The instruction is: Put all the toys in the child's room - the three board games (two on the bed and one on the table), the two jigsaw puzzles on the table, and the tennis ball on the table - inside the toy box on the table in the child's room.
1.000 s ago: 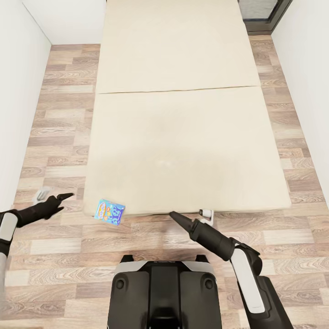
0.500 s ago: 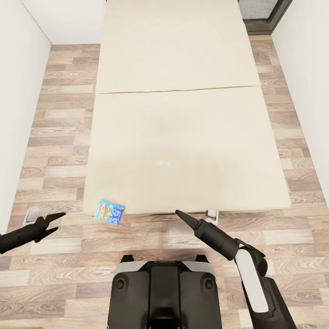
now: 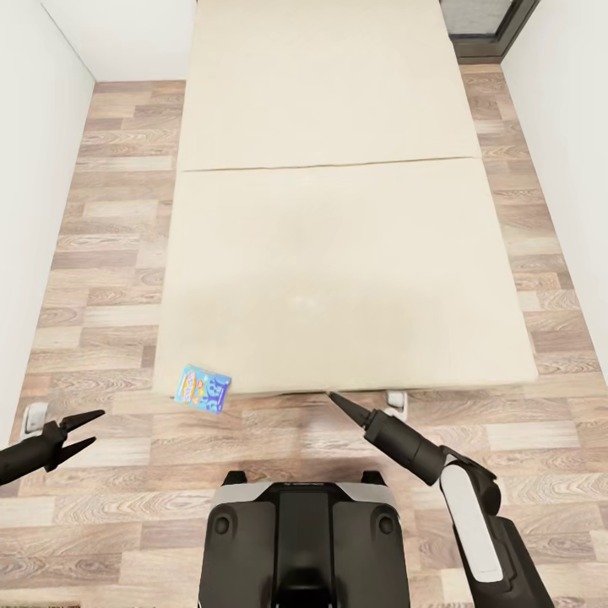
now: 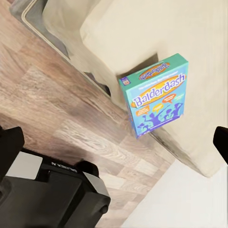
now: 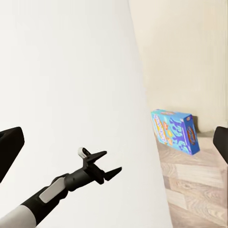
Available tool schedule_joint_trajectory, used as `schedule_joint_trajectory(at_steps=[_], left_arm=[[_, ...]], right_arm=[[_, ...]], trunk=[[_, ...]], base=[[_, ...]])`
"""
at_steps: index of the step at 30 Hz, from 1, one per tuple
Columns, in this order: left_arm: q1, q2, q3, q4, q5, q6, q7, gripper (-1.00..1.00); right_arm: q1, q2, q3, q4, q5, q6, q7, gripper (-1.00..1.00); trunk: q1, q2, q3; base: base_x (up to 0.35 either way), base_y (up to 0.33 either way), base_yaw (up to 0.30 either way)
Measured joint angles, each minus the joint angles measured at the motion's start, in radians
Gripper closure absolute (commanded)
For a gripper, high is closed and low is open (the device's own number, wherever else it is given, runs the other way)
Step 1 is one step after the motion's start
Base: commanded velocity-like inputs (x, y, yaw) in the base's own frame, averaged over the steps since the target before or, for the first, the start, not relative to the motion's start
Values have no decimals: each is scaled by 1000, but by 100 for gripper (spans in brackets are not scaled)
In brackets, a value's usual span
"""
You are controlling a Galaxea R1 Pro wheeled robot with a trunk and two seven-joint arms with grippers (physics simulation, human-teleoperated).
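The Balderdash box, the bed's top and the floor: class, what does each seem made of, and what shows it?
Board game: printed cardboard, by its crisp edges and flat colour graphics. Bed: matte beige fabric or foam, with rounded corners and a seam. Floor: wood planks or laminate, by grain and staggered joints.

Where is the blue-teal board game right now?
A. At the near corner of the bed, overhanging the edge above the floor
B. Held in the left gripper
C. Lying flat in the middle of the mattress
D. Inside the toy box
A. The blue-teal board game sits at the near corner of the bed, jutting over the wood floor; the left gripper is open and apart from it.
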Motion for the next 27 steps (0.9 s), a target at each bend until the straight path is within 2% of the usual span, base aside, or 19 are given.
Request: schedule_joint_trajectory(at_steps=[8, 21, 23, 27], left_arm=[[0, -1, -3, 0, 1, 1, -12, -100], [0, -4, -4, 0, 2, 1, -13, -100], [0, -5, -4, 0, 2, 1, -13, -100], [0, -6, -4, 0, 2, 1, -13, -100]], right_arm=[[0, -14, -12, 31, 0, -8, -1, -100], [0, -15, -3, 35, 1, -2, -7, -100], [0, -15, 0, 36, 1, 1, -23, -100], [0, -15, 2, 36, -2, 24, -98, -100]], trunk=[[0, 0, 0], [0, 0, 0], [0, 0, 0], [0, 0, 0]], base=[[-38, 0, 0], [-32, 0, 0], [-185, 8, 0], [-187, 50, 0]])
